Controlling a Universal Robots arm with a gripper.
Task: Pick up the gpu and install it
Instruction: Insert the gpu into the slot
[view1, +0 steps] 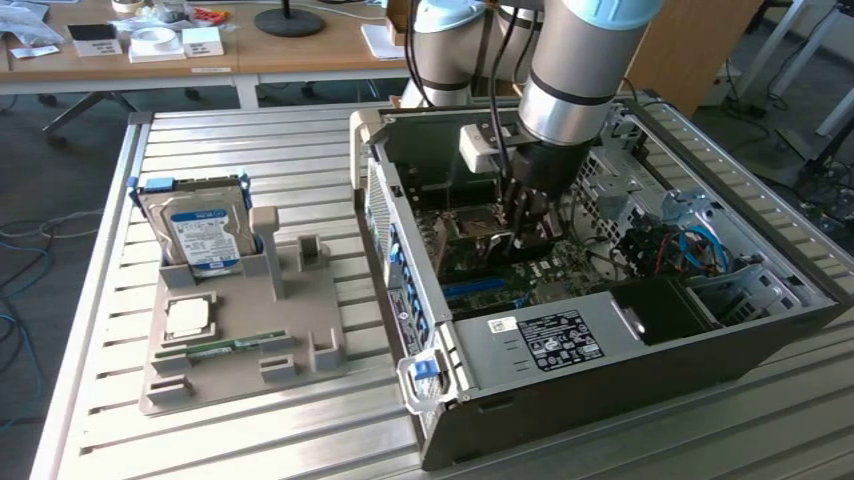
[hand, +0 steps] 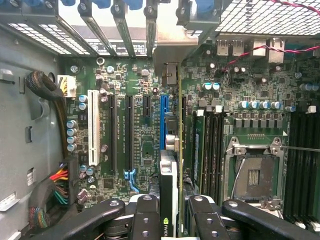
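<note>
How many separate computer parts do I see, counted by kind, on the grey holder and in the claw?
hard drive: 1, standing on the grey holder
CPU chip: 1, on the holder
RAM stick: 1, on the holder
gpu: 1, gripped in the claw inside the case
Total: 4

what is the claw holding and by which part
The claw holds the gpu, pinching its two flat faces at the edge that faces away from the motherboard.
</note>
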